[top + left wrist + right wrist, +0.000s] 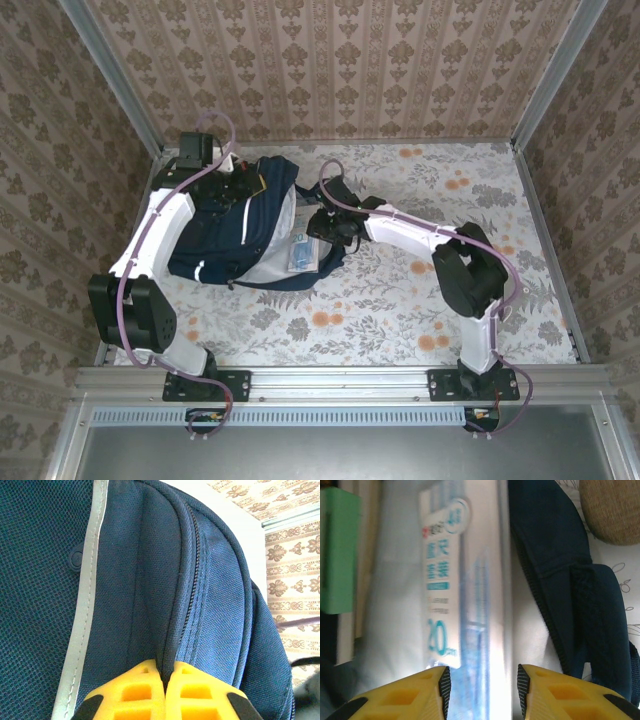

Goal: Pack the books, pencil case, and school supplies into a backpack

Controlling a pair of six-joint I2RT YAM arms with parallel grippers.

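Pinching the large navy-blue fabric backpack [225, 580] at the floral table's [420, 300] far-left corner, left gripper [164, 672] is clamped; right gripper [482, 680] gapes over the flat clear light-blue pack [470, 580].

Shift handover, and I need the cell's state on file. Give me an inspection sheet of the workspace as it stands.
Surface: floral tablecloth, flat.
Job's things: backpack lying open, left of centre; light-blue pack on its pale lining; green box beside the pack; tan oval case on the cloth.
Clutter: nothing seen.
Grippers: left gripper shut on a backpack fold; right gripper, jaws apart over the light-blue pack.
Cables: purple cables, no snag seen.
Surroundings: wallpapered walls, metal frame.
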